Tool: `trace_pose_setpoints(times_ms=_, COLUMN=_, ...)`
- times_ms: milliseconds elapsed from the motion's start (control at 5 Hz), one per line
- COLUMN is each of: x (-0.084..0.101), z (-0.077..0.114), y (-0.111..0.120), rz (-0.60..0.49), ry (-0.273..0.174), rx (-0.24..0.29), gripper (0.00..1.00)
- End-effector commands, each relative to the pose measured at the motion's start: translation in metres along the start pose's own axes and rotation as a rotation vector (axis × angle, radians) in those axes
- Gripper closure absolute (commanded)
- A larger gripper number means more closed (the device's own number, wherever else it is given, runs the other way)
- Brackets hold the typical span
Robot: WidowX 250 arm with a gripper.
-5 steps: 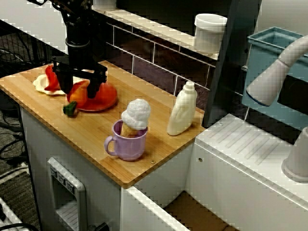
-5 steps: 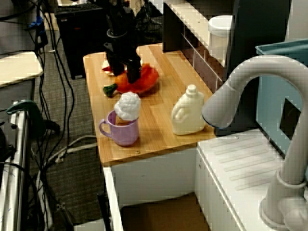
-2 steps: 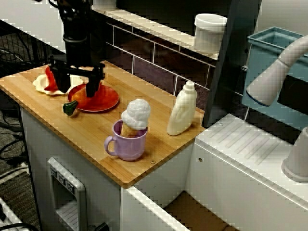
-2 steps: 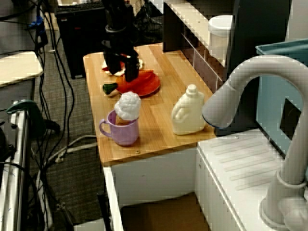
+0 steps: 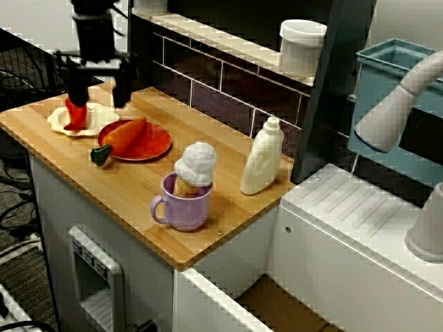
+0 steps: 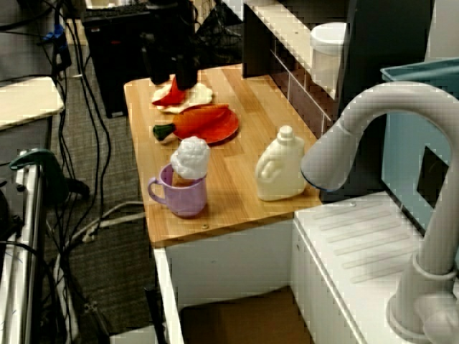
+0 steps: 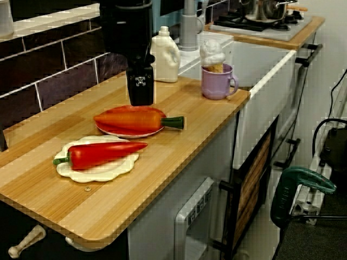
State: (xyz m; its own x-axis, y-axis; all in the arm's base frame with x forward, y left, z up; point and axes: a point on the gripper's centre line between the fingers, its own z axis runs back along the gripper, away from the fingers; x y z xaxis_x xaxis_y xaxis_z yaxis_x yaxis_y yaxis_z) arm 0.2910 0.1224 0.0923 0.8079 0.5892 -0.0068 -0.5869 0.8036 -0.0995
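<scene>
Above the wooden counter (image 5: 138, 187) | I see my gripper (image 5: 97, 84), jaws apart, seemingly empty | carrot (image 5: 124, 133) on red plate (image 5: 156, 143) nearest, pepper (image 5: 75, 114) beside.

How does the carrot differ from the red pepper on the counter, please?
The carrot is orange and thick; the pepper is red and slimmer. The carrot lies on a round red plate, the pepper on a wavy-edged cream plate. Both lie flat, with green ends.
</scene>
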Motion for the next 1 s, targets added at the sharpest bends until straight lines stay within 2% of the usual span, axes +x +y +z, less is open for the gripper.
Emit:
trace_pose_setpoints(times_ms=0, x=-0.001, z=0.024, y=0.034, rz=0.027, ry=-0.132, rx=-0.013, gripper=0.0)
trace_pose_setpoints(times_ms=400, x=0.003, z=0.011, y=0.044, rz=0.088, ry=-0.222, rx=0.008, gripper=0.0)
trace_pose_setpoints(times_ms=800, x=0.021, z=0.007, y=0.036, rz=0.117, ry=-0.222, rx=0.026, gripper=0.0)
